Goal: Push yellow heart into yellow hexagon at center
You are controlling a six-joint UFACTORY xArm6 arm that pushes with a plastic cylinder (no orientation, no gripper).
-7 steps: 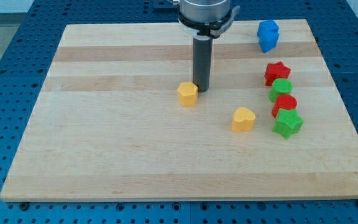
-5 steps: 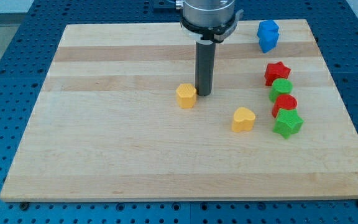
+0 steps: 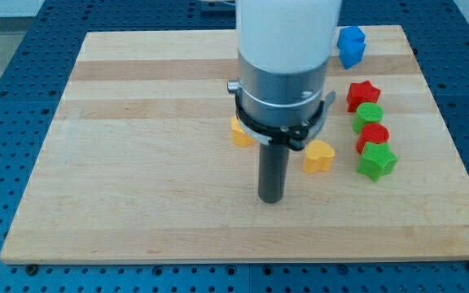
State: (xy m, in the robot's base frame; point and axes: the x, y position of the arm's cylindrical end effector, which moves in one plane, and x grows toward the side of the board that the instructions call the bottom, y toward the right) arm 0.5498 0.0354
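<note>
Rod tip planted on the pale wooden tabletop (image 3: pixel 137 163), below and between the two yellow blocks.

Going left to right: the small yellow hexagon block (image 3: pixel 238 132) sits near the board's centre, partly hidden behind the arm's grey collar. My tip (image 3: pixel 271 199) rests nearer the view's bottom, apart from both yellow pieces; the arm has no fingers, so there is nothing to read as wide or narrow, and it holds nothing. The yellow heart block (image 3: pixel 319 156) lies up and to the view's right of the tip, well apart from the hexagon. Farther right runs a column: red star (image 3: pixel 363 94), green round block (image 3: pixel 369 116), red round block (image 3: pixel 374 136), green star (image 3: pixel 378 161). A blue block (image 3: pixel 352 45), shape unclear, sits at the view's top.
</note>
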